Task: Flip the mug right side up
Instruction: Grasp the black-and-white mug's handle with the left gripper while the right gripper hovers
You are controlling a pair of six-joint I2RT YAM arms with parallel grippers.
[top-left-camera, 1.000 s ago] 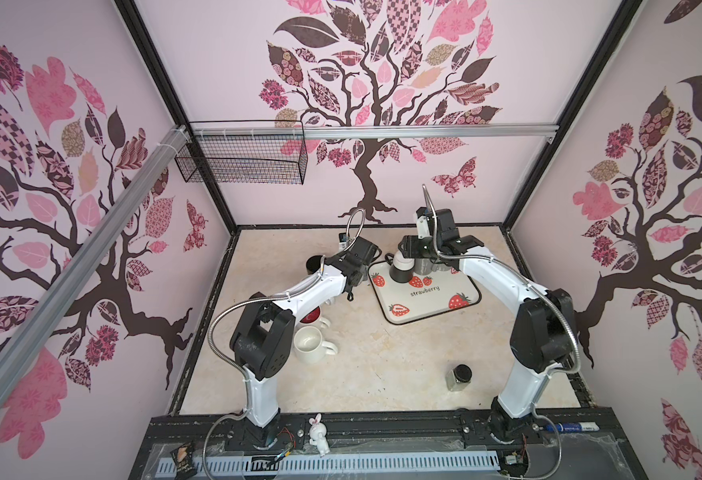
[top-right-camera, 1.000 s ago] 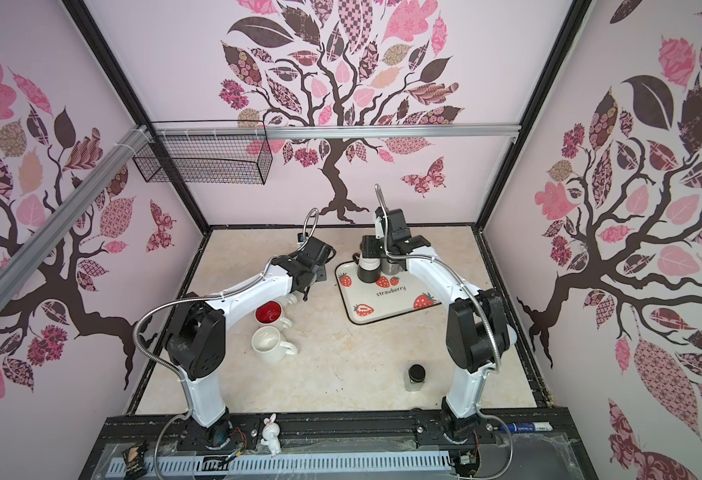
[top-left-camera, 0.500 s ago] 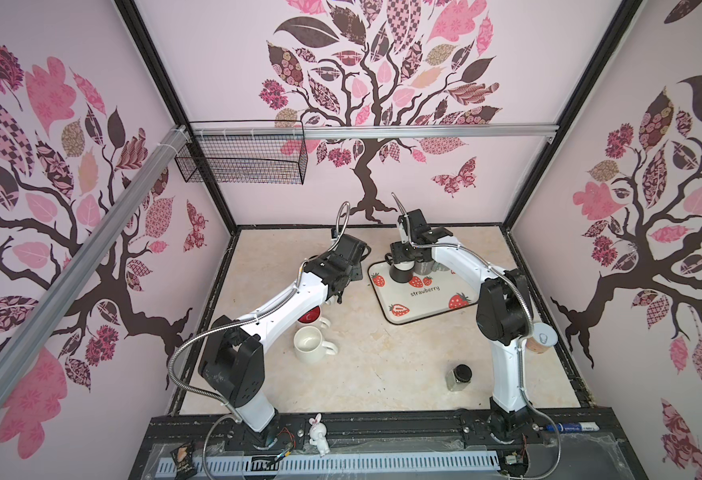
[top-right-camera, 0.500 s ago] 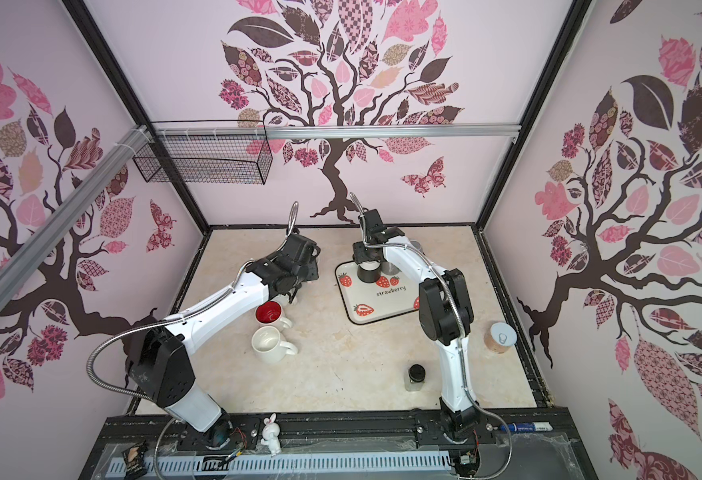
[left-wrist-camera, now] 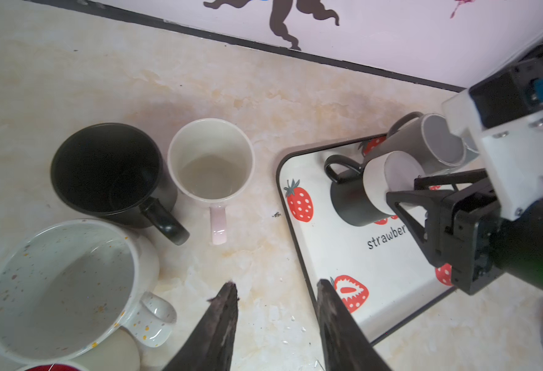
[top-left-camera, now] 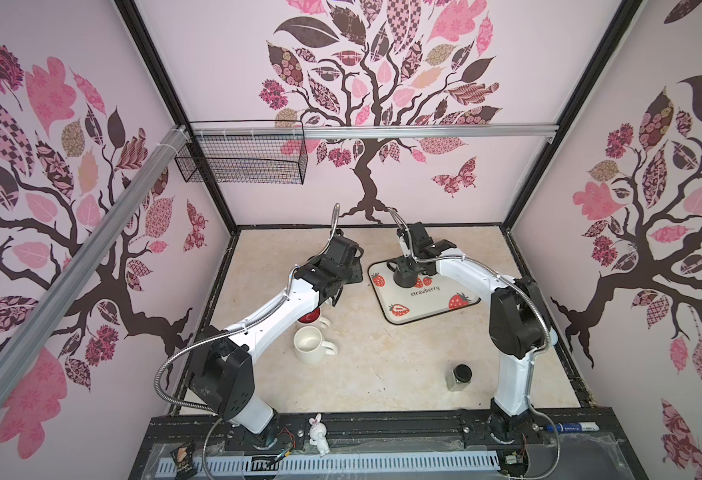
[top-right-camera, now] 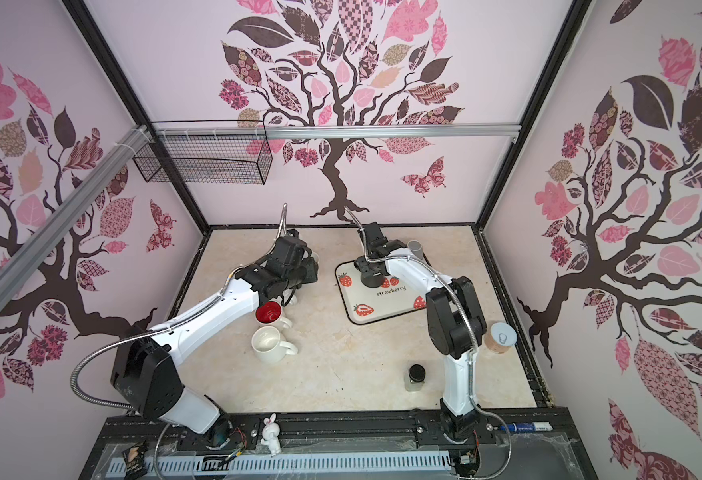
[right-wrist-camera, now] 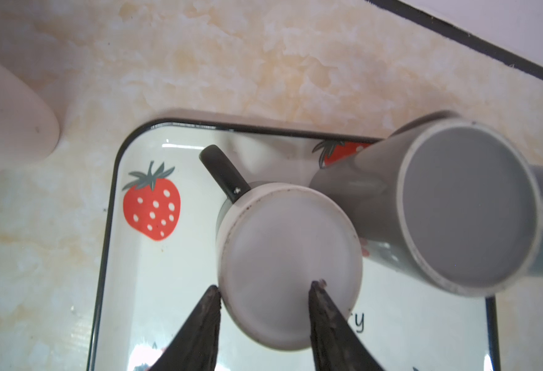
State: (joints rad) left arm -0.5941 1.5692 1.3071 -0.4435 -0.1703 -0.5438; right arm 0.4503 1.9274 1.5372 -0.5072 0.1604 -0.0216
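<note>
The mug [right-wrist-camera: 289, 257] is black with a white base and stands upside down on the strawberry mat [right-wrist-camera: 167, 282], handle pointing away from the grey mugs. It shows in both top views [top-left-camera: 405, 277] [top-right-camera: 372, 278] and in the left wrist view [left-wrist-camera: 357, 199]. My right gripper [right-wrist-camera: 265, 287] hangs just over its base with the jaws apart. One fingertip [right-wrist-camera: 214, 290] touches the base's rim and the other lies over the base face. My left gripper [left-wrist-camera: 276, 287] is open over bare table beside the mat, holding nothing.
Two grey mugs [right-wrist-camera: 466, 205] stand upside down close behind the mug. Upright near my left gripper are a black mug [left-wrist-camera: 109, 170], a cream mug [left-wrist-camera: 210, 160] and a speckled mug [left-wrist-camera: 61, 289]. Nearer the front are a white mug [top-left-camera: 310, 343], a red-lined mug [top-right-camera: 270, 311], a jar [top-left-camera: 459, 374] and a can [top-right-camera: 501, 338].
The right arm's elbow has swung while its gripper stays at the mug. The left gripper has drawn a little to the left, away from the mat.
</note>
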